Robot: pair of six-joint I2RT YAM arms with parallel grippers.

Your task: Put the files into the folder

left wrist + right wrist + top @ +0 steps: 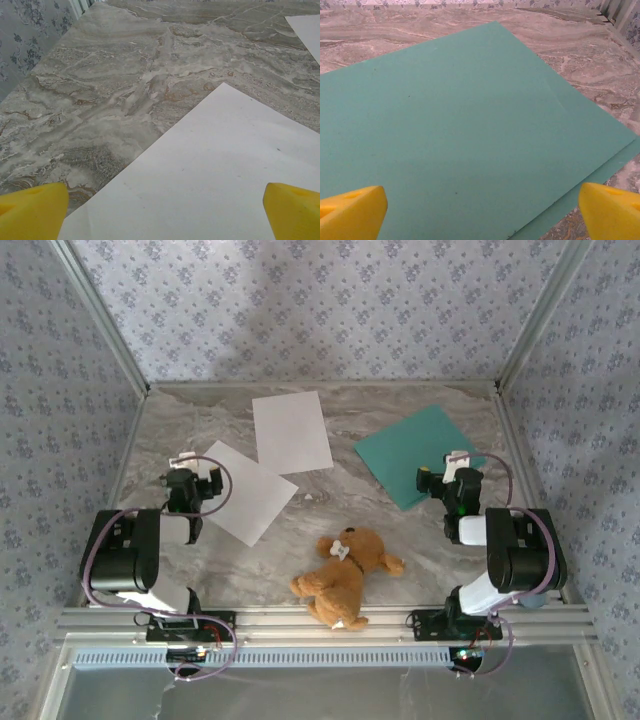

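Near sheet: the nearer thin white rectangular paper sheet [245, 492] has its left corner covered by the left gripper [197, 462] in the top view. The left wrist view cuts it off at the bottom and right edges.
Far sheet: the second white paper sheet [291, 432] is cropped to one corner in the left wrist view.
Folder: the flat teal-green card folder [415, 452] has its near right edge under the right gripper [457, 460]. It seems to lie closed, hiding its inside.
Fingertips: the yellow fingertips [30, 212] of both grippers run off the wrist views' bottom edges.
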